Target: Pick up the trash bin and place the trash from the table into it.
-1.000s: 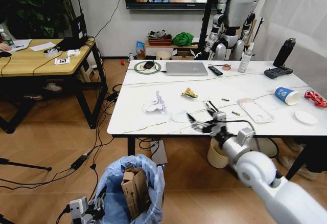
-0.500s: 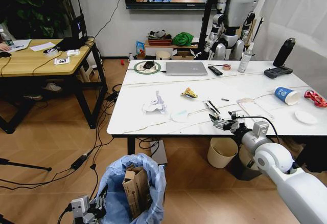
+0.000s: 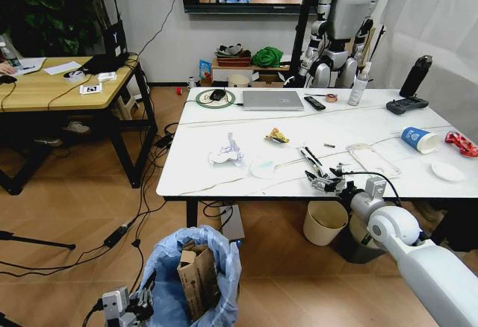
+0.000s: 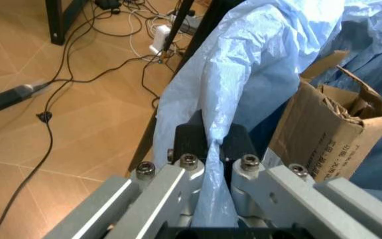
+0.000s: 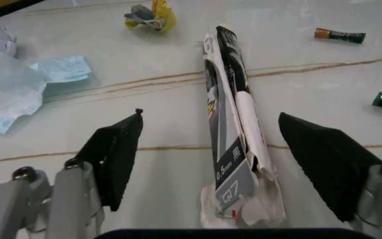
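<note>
Right gripper (image 5: 208,164): black pads spread wide, nothing gripped. A flattened black, grey and white printed packet (image 5: 234,132) lies lengthwise in the gap, touching neither pad; the gripper is judged to be lined up to close across its narrow width. In the head view the right gripper (image 3: 323,184) is held low at the near edge of the large marble-look white table (image 3: 224,178), just at that flattened packet (image 3: 311,158).

Left gripper (image 4: 211,149): pads clenched on a fold of the crinkled light-blue bag, where it drapes over the rim of the small round trash bin (image 4: 244,79). By this pinch the bin is judged to be held ready. In the head view the left gripper (image 3: 128,304) and the bin (image 3: 196,271) are low on the floor side, before the table's near-left corner and well apart from the tabletop litter.

Count, inside the bin: one brown cardboard piece (image 3: 196,271), standing upright.

Count, on the table: one crumpled white paper (image 3: 228,151); one pale blue tissue (image 3: 263,168); one yellow wrapper (image 3: 276,136); one clear flat plastic tray (image 3: 373,160); one blue paper cup (image 3: 420,139), on its side; one red wrapper (image 3: 461,143); one white disc (image 3: 447,171); two small batteries (image 5: 339,35) beyond the packet.

Not litter: one silver laptop (image 3: 272,100), far side.
</note>
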`<state>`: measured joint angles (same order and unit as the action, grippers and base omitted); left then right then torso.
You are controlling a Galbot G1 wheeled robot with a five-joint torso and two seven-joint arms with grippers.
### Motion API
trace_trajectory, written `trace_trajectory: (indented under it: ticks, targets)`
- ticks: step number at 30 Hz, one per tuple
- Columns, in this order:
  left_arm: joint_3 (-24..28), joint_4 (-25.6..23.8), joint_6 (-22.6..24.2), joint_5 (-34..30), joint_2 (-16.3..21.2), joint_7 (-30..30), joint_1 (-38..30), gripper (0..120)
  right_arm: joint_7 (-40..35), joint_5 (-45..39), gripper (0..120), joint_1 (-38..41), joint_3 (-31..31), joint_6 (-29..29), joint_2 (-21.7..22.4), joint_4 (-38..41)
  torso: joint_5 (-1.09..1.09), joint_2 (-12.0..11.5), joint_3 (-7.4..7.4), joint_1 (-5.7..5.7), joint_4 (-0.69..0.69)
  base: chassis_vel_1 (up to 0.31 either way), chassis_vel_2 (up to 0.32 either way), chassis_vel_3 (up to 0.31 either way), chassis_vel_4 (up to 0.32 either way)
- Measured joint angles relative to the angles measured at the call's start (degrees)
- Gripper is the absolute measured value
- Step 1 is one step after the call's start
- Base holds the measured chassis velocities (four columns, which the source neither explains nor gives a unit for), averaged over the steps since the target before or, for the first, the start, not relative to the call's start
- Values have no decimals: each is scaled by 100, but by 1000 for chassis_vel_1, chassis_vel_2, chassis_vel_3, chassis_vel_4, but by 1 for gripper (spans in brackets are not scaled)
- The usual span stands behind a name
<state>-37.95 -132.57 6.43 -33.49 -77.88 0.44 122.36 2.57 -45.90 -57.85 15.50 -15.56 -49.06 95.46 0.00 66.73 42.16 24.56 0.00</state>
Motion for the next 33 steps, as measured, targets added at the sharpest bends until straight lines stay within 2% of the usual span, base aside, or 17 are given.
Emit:
trace_trajectory:
  ticks: [1, 6, 8, 13, 16, 21, 26, 33]
  targets:
    - [0, 0, 0, 0, 0, 0, 0, 0, 0, 0, 77, 0, 0, 0, 0, 0, 0, 0, 0, 0, 0, 0, 0, 0, 0]
    - [15, 0, -4, 8, -14, 2, 2, 0, 22, -4, 55, -15, 23, 21, 5, -51, 0, 0, 0, 0, 0, 0, 0, 0, 0]
    - [16, 0, -4, 9, -14, 2, 2, 0, 23, -5, 53, -16, 23, 25, 7, -54, 0, 0, 0, 0, 0, 0, 0, 0, 0]
    - [20, 2, -6, 18, -26, 2, -6, 0, 27, -33, 30, -24, 46, 44, 21, -55, 0, 0, 0, 0, 0, 0, 0, 0, 0]
    - [24, 11, -6, 21, -31, 3, -7, 0, 32, -33, 23, -34, 48, 54, 21, -46, 0, 0, 0, 0, 0, 0, 0, 0, 0]
    - [44, 12, -6, 24, -37, -1, -21, 0, 72, -33, 2, -56, 65, 103, 17, -30, 0, 0, 0, 0, 0, 0, 0, 0, 0]
    - [67, 9, 1, 5, -17, -10, -20, 0, 213, -180, 0, -146, 255, 296, 19, 154, 0, 0, 0, 0, 0, 0, 0, 0, 0]
    - [137, 6, 55, -101, 24, -58, -51, 0, 695, -1019, 0, -616, 441, 881, 147, 1348, -1, 1, 0, 0, -1, 0, 0, 0, 0]
